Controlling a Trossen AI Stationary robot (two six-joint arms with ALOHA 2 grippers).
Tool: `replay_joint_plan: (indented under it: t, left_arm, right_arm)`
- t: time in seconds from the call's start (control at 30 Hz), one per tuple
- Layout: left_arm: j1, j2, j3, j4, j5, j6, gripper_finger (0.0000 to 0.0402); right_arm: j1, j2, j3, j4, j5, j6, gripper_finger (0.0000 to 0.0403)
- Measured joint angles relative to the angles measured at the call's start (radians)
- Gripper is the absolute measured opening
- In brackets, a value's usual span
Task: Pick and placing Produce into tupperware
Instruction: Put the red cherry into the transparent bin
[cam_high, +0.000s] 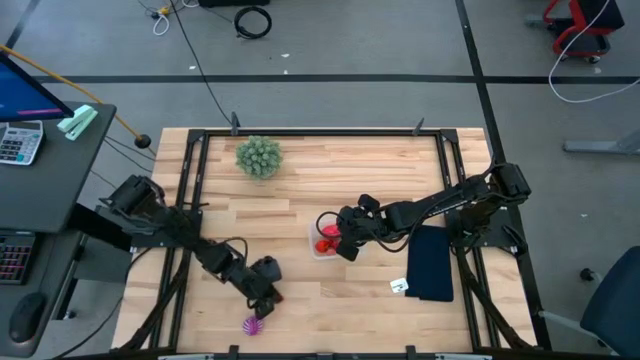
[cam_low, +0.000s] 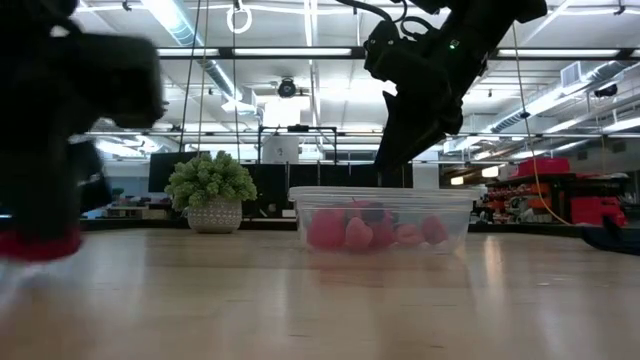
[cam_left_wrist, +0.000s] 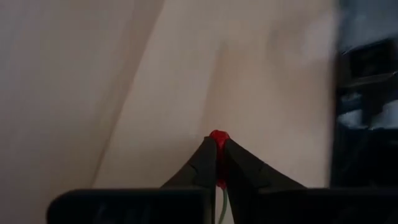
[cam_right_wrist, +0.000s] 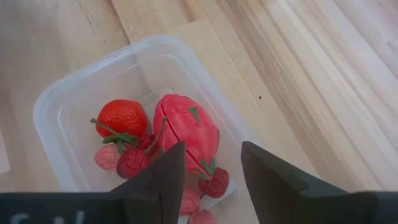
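The clear tupperware (cam_right_wrist: 74, 87) stands mid-table (cam_high: 318, 246) and holds several red and pink produce pieces, among them a strawberry (cam_right_wrist: 122, 116) and a large pink fruit (cam_right_wrist: 186, 127). My right gripper (cam_right_wrist: 211, 157) hovers open above the tub (cam_low: 385, 195), touching nothing. My left gripper (cam_high: 271, 297) is near the table's front edge, shut on a small red produce piece (cam_left_wrist: 218, 135). A spiky purple piece (cam_high: 256, 324) lies on the wood just in front of it. My left gripper pinches the small red piece (cam_left_wrist: 218, 134) between its two fingertips, with only its top showing beyond them. The fingers slant down toward the table. A thin green stem (cam_left_wrist: 221, 200) shows between the fingers behind the piece. Whether the piece is clear of the table I cannot tell.
A bushy green plant in a pot (cam_high: 259, 156) stands near the back edge of the table, a little left of centre. A flat dark pad (cam_high: 432, 262) lies at the right, with a small white tag (cam_high: 399, 287) beside it. Bare wood lies between the two grippers.
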Motion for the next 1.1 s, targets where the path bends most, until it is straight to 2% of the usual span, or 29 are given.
replay_joint_plan:
  t: [0.23,0.47,0.63,0.83,1.1]
  left_arm:
    - [0.134,-0.002,0.001,0.218,0.002,0.203,0.0035]
    - [0.308,-0.003,0.002,0.311,0.004,0.412,0.0033]
    - [0.406,-0.004,0.002,0.357,0.003,0.498,0.0029]
    - [0.473,-0.004,0.002,0.364,0.006,0.533,0.0048]
    - [0.498,-0.004,0.002,0.364,0.006,0.606,0.008]
  right_arm:
    - [0.0,0.0,0.0,0.0,0.0,-0.007,0.0164]
    - [0.0,0.0,0.0,0.0,-0.003,-0.009,0.0165]
    - [0.0,0.0,0.0,0.0,-0.004,-0.03,0.0164]
    - [0.0,0.0,0.0,0.0,-0.005,-0.045,0.0166]
    - [-0.005,0.0,0.0,0.0,-0.005,-0.061,0.0165]
